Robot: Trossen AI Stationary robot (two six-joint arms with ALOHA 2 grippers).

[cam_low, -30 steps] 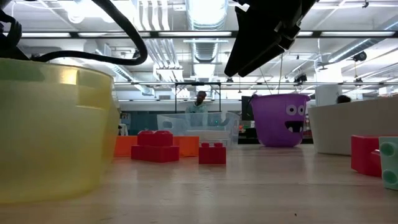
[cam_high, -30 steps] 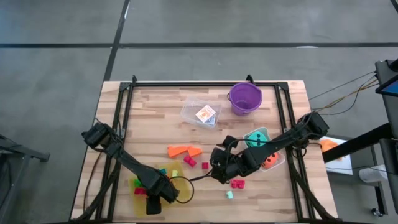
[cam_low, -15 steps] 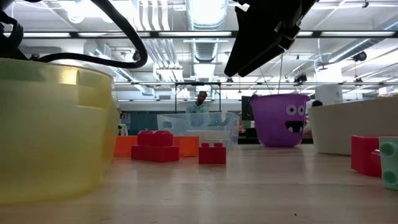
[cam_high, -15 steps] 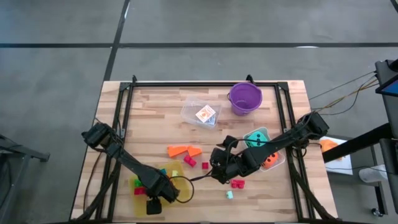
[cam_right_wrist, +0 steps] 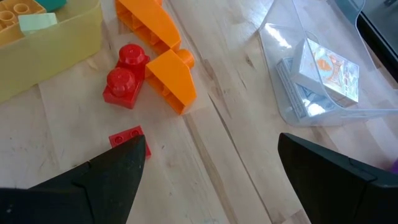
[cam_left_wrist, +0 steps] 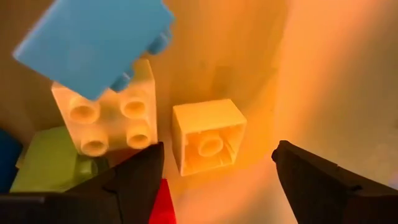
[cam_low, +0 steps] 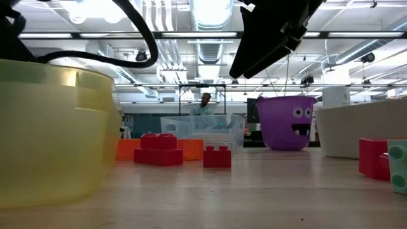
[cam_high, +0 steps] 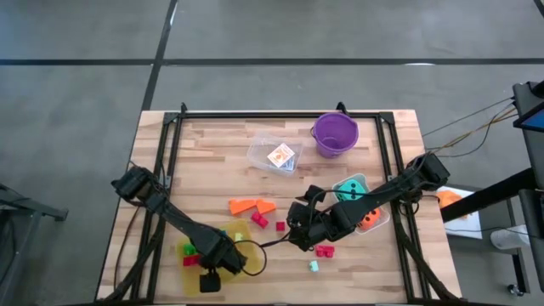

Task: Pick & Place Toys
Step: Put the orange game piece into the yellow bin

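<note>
My left gripper [cam_high: 214,262] [cam_left_wrist: 219,155] stands open over the yellow tray [cam_high: 189,265], pointing steeply down. Below its fingers lie a small yellow brick [cam_left_wrist: 208,137], a cream brick [cam_left_wrist: 106,118] and a light green one [cam_left_wrist: 43,168]. A blue brick [cam_left_wrist: 93,43] shows tilted and blurred above the cream one. My right gripper [cam_high: 297,228] [cam_right_wrist: 211,149] hangs open above the table's middle. Beyond it, orange wedges [cam_right_wrist: 168,68] and red bricks [cam_right_wrist: 124,78] [cam_right_wrist: 126,137] rest on the wood. More bricks [cam_high: 324,251] lie near the front.
A clear tub [cam_high: 274,153] holding card packs and a purple bucket [cam_high: 335,133] stand at the back. A white container [cam_high: 380,223] with a teal die [cam_high: 350,189] and an orange die [cam_high: 370,219] sits under the right arm. A person [cam_low: 205,103] stands far behind the table.
My left gripper has stayed over the yellow tray and spread its fingers. Its cable has swung a little above the tray. My right arm has kept still.
</note>
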